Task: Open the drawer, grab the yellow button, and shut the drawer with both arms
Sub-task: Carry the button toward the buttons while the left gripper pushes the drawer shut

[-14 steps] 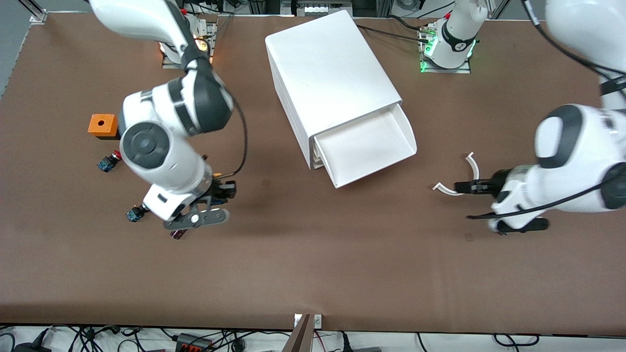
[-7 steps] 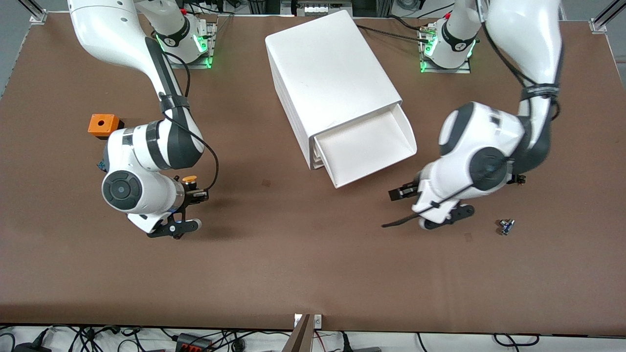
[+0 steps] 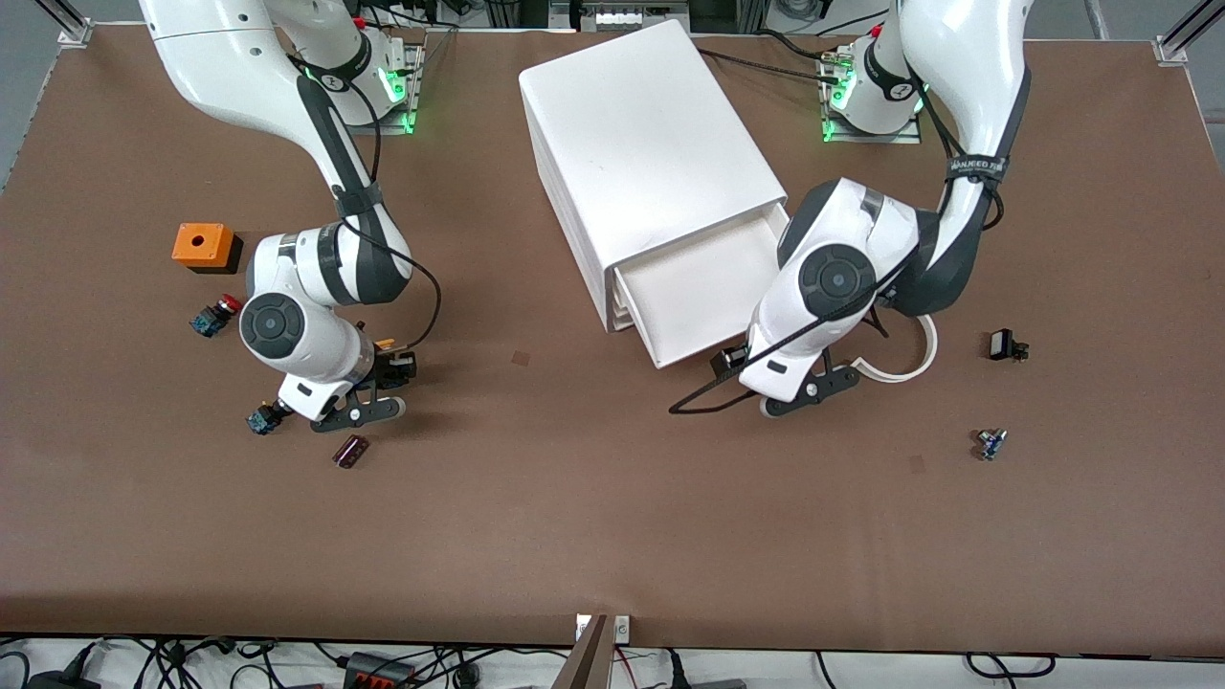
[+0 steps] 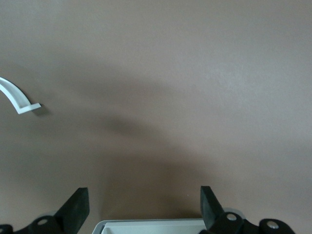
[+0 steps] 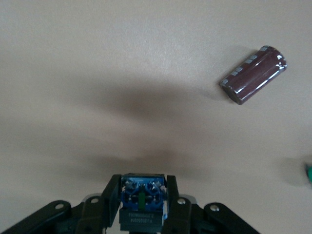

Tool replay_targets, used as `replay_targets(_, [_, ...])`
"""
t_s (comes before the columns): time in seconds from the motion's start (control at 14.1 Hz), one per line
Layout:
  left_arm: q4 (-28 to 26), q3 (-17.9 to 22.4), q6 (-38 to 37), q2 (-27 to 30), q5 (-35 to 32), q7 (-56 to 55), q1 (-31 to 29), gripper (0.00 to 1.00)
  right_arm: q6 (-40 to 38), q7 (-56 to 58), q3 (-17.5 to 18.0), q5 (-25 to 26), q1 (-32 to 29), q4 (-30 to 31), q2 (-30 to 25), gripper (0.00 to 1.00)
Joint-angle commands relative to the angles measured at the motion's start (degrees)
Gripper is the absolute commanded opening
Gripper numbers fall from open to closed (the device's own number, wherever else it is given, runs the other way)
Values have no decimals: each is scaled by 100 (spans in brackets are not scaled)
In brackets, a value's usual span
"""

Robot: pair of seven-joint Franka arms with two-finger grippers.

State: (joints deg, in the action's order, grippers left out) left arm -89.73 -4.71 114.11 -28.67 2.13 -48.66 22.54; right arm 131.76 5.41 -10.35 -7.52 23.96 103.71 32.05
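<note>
The right gripper (image 5: 143, 204) is pinching the button (image 5: 142, 202) above the table (image 3: 574, 498), its arm bending down from its base. The left gripper (image 4: 144, 212), jaws spread wide, is hanging at the open drawer (image 3: 694, 287) front, elbow folded beside the cabinet (image 3: 641, 144)

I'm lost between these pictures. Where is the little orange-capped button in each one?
Front view: the button is gripped in the right claw, over the table near a maroon cylinder.
Right wrist view: its blue body sits between the shut claw's fingers.
Left wrist view: not in it; the open left claw is at the edge of the drawer.
Shared landmark: the maroon cylinder, in front and right wrist views.
</note>
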Motion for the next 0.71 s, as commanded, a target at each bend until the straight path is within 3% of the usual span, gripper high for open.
replay_targets(0.0, [-1011, -205, 340, 766, -99, -82, -48, 100, 962, 469, 51, -48, 21, 946, -357, 0])
replay_targets(0.5, [-1336, -777, 261, 863, -64, -152, -189, 100, 1335, 470, 86, -48, 144, 1283, -278, 0])
replay_targets(0.57, [-1336, -838, 165, 898, 32, -231, -189, 100, 1317, 392, 86, -48, 144, 1265, -278, 34])
replay_targets(0.64, [-1336, -917, 121, 907, 146, -249, -197, 100, 1300, 330, 86, -48, 170, 1222, -278, 99])
